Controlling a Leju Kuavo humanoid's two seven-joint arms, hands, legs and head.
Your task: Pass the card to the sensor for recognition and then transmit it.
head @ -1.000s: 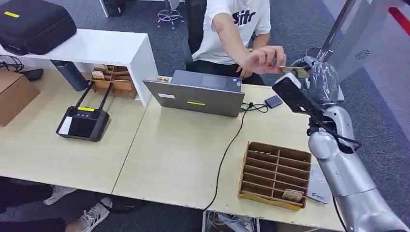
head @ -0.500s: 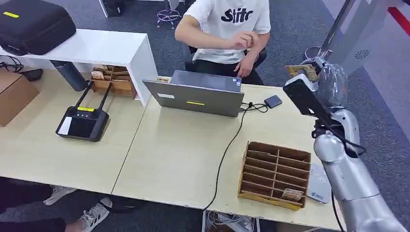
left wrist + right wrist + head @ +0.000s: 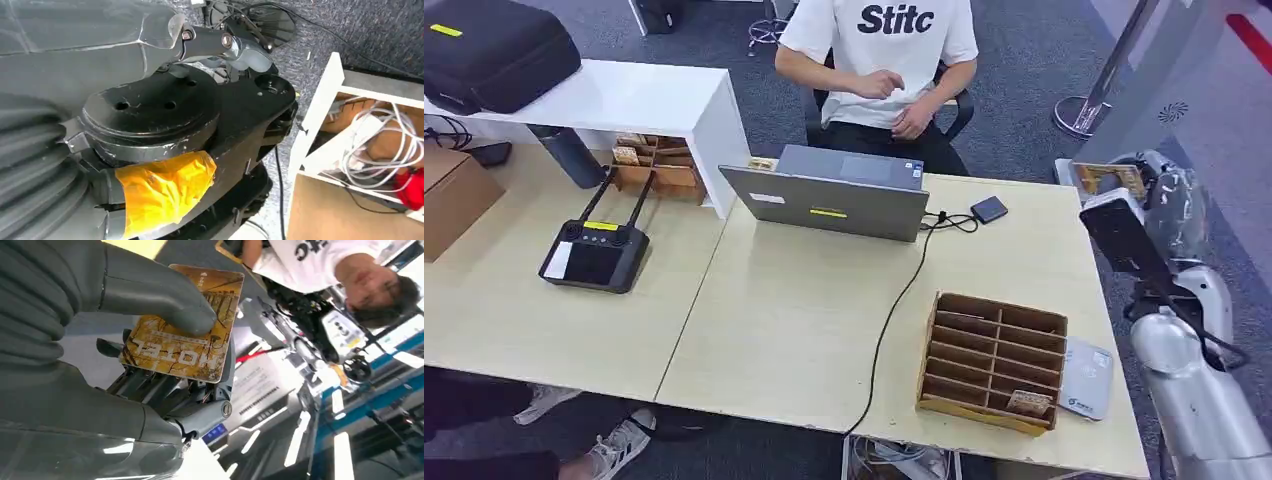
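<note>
The right hand [image 3: 1159, 195] grips the card [image 3: 187, 322], thumb pressed flat on its printed face and fingers behind, and it has swung back from the person [image 3: 889, 60] at the far edge to hover off the table's [image 3: 804, 310] right edge. A second ago the person's fingers were at the card; now their hands are drawn in to their chest, so the card rests with the robot alone. The grey sensor [image 3: 1086, 378] lies at the table's near right corner, just beside the slotted wooden organizer [image 3: 992, 358], so scanning looks next. The left hand hangs open and empty.
</note>
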